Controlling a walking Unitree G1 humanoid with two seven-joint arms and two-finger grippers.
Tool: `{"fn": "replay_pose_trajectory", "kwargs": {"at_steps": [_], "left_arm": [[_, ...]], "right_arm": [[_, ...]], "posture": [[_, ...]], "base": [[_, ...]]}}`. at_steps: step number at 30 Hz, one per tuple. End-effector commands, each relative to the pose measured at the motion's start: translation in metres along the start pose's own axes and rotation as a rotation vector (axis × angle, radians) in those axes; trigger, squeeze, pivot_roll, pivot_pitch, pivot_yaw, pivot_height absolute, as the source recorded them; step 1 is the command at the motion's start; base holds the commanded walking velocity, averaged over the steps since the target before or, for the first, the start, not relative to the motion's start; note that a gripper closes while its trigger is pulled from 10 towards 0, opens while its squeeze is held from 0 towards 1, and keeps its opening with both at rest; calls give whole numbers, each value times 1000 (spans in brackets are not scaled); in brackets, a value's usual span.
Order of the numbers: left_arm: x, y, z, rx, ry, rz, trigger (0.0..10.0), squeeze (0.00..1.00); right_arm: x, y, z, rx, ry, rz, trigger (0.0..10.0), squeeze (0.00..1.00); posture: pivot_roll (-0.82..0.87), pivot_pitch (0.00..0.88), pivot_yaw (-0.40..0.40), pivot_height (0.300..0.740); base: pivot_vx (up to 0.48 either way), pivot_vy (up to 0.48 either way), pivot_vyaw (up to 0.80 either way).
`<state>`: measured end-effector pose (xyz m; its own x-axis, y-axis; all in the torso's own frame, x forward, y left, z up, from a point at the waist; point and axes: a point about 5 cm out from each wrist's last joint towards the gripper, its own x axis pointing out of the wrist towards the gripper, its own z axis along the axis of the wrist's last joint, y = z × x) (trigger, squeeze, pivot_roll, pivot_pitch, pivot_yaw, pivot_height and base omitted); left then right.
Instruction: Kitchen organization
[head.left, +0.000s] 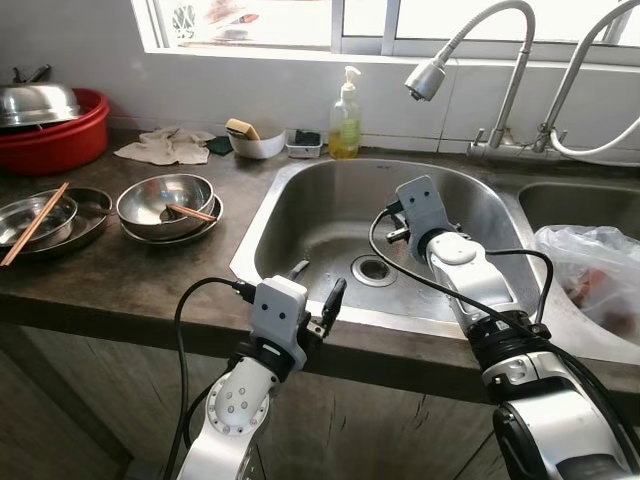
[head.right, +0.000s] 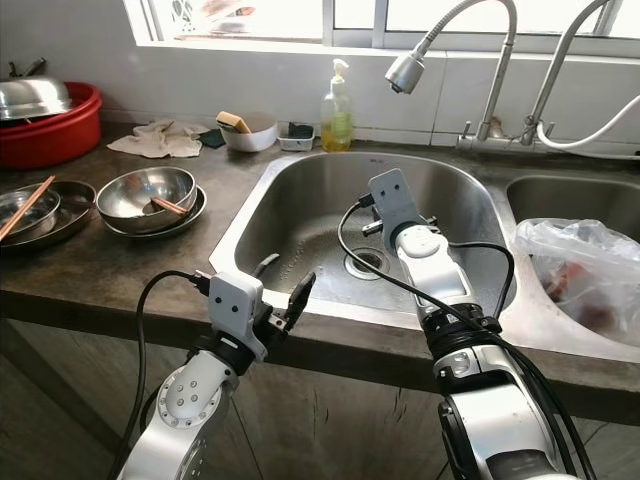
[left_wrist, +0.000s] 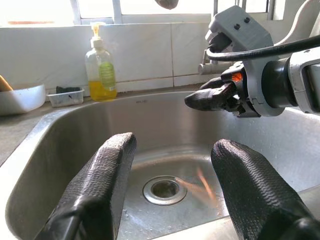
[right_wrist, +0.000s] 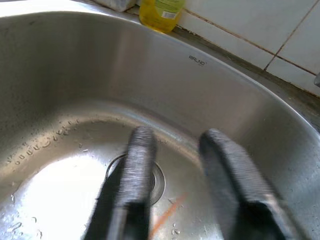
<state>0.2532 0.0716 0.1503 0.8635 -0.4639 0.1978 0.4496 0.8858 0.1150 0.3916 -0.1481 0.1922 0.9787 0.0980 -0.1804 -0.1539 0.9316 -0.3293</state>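
The left end effector (head.left: 318, 287) is held spread and empty at the sink (head.left: 300, 190) rim; the right end effector (right_wrist: 175, 150), parted and unloaded, is poised above the drain (left_wrist: 164, 189).

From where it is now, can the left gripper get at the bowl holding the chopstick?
Probably yes. The left gripper hangs open at the sink's front edge, and the steel bowl with the chopstick sits to its left on the counter, nothing standing between.

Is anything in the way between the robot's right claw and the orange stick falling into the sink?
Nothing visible is. The right gripper hangs open inside the sink, above the drain, and the orange stick is still falling towards the sink floor just below its fingers.
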Motion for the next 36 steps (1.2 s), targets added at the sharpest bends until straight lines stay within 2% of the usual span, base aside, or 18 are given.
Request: {"fn": "replay_pose_trajectory", "kwargs": {"at_steps": [1, 7, 8, 11, 13, 14, 18, 19, 21, 25, 29, 32, 33, 36], "left_arm": [[-1, -1, 3, 11, -2, -4, 10000, 0], [0, 0, 3, 12, 0, -3, 10000, 0], [0, 0, 3, 13, 0, -4, 10000, 0], [0, 1, 3, 14, -1, 2, 10000, 0], [0, 2, 3, 14, -3, 6, 10000, 0], [0, 2, 3, 14, -3, 6, 10000, 0], [1, 3, 3, 15, -4, 10, 10000, 0], [1, 3, 3, 15, -4, 10, 10000, 0], [0, 3, 3, 16, -4, 11, 10000, 0], [0, 2, 2, 15, -3, 15, 10000, 0], [-1, 2, 2, 16, -3, 19, 10000, 0], [-7, 2, 1, 17, 6, 22, 10000, 0], [-7, 2, 1, 17, 6, 22, 10000, 0], [-14, 1, -1, 9, 21, 23, 10000, 0]], "right_arm": [[-1, -1, 6, 12, -40, -11, 10000, 1000], [-8, -2, 8, 44, -91, -32, 10000, 1000], [-12, -2, 12, 65, -132, -41, 10000, 0], [-29, -4, 32, 146, -314, -69, 10000, 0], [-38, -6, 37, 150, -373, -86, 10000, 0], [-38, -6, 37, 150, -373, -86, 10000, 0], [-59, -7, 41, 176, -455, -97, 10000, 0], [-59, -7, 41, 176, -455, -97, 10000, 0], [-76, -5, 38, 215, -500, -87, 10000, 0], [-96, 3, 25, 237, -515, -70, 10000, 0], [-103, 6, 20, 239, -515, -69, 10000, 0], [-120, 11, 4, 272, -499, -62, 10000, 0], [-120, 11, 4, 272, -499, -62, 10000, 0], [-133, 22, -8, 286, -459, -35, 10000, 0]], "posture": [[110, 46, -11, 740], [107, 46, -8, 740], [107, 43, -9, 740], [109, 40, -10, 740], [105, 35, -9, 740], [105, 35, -9, 740], [100, 34, -10, 740], [100, 34, -10, 740], [94, 27, -11, 740], [91, 16, -17, 740], [91, 16, -17, 740], [89, 10, -16, 740], [89, 10, -16, 740], [91, 5, -15, 740]], "base": [[0, 0, 0], [0, 0, 0], [0, 0, 0], [0, 0, 0], [0, 0, 0], [0, 0, 0], [0, 0, 0], [0, 0, 0], [0, 0, 0], [0, 0, 0], [0, 0, 0], [0, 0, 0], [0, 0, 0], [0, 0, 0]]}}
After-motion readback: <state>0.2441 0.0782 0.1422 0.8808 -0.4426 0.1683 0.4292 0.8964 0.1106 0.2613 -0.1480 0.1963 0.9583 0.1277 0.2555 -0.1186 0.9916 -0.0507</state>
